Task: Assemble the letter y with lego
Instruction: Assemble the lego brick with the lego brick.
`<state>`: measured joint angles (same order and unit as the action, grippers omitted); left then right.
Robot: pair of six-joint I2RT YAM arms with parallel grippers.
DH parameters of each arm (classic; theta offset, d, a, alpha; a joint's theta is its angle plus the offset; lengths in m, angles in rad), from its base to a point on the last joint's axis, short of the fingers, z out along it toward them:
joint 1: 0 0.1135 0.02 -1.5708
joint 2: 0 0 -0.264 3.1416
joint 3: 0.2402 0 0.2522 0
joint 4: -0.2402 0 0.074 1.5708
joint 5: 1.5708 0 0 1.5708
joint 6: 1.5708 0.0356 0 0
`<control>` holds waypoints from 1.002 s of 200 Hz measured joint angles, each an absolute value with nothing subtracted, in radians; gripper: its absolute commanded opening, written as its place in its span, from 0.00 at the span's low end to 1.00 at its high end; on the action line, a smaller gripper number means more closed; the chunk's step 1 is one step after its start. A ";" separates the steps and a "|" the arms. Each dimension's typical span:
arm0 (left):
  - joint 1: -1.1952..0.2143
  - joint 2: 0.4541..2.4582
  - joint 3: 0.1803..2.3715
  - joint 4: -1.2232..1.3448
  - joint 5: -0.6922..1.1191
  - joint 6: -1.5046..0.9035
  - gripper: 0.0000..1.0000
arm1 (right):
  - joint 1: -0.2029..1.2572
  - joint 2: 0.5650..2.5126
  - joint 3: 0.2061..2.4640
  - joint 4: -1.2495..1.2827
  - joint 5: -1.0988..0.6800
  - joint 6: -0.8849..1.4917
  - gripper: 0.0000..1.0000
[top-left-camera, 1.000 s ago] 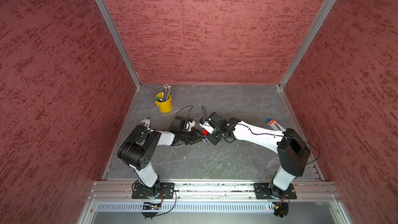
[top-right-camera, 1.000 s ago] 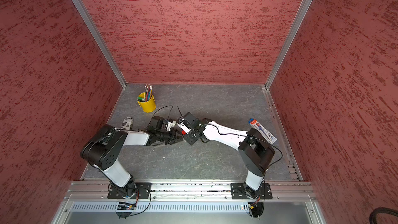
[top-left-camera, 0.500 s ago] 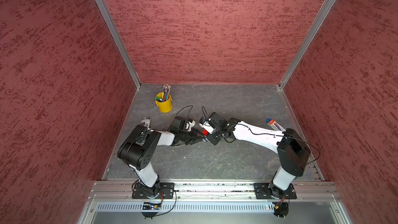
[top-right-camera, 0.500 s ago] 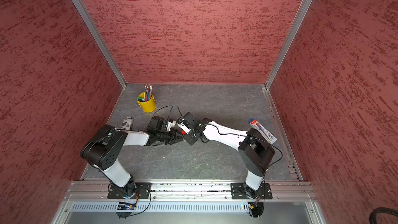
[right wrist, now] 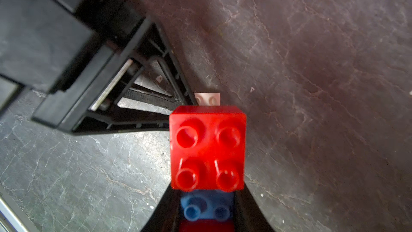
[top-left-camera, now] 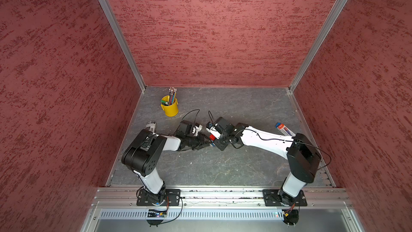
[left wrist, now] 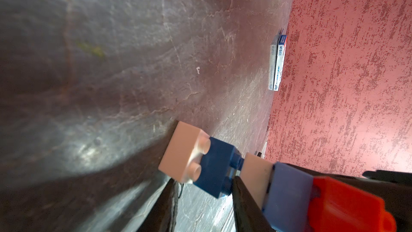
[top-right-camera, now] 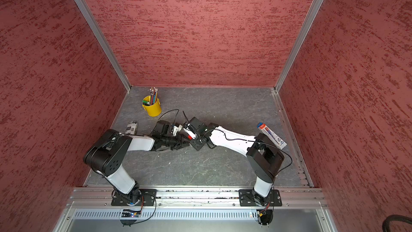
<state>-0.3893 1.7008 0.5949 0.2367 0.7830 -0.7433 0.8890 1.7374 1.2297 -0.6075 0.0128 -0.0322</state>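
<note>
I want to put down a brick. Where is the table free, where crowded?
Free: the wide patch along the front rail; the back, right of the yellow cup. Crowded: between left end effector and right end effector.

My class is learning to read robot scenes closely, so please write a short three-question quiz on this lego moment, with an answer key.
1. True or false: the yellow pencil cup lies tipped over.
2. The right tool is shut on: A, the long blue brick of the letter y; B, the pencil cup; C, nothing.
3. Fill in: the fingers of the left tool flank a square brick coloured ___.
Key: 1 false, it stands upright; 2 A; 3 blue.
</note>
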 measured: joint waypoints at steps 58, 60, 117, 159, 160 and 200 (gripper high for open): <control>-0.391 1.701 0.595 0.237 0.783 -0.743 0.40 | 0.902 1.740 1.234 -0.613 0.033 -0.011 0.26; -0.392 1.701 0.595 0.237 0.783 -0.743 0.40 | 0.902 1.740 1.234 -0.613 0.033 -0.011 0.26; -0.392 1.701 0.595 0.238 0.783 -0.743 0.40 | 0.909 1.746 1.237 -0.616 0.033 0.008 0.27; -0.394 1.701 0.595 0.241 0.781 -0.743 0.40 | 0.909 1.765 1.252 -0.625 0.046 0.035 0.26; -0.394 1.701 0.595 0.241 0.781 -0.743 0.40 | 0.910 1.765 1.253 -0.627 0.047 0.035 0.26; -0.398 1.701 0.594 0.244 0.780 -0.743 0.40 | 0.913 1.766 1.256 -0.635 0.049 0.052 0.26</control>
<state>-0.3977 1.7008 0.5938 0.2443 0.7803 -0.7433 0.9131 1.7664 1.2560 -0.6346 0.0494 0.0525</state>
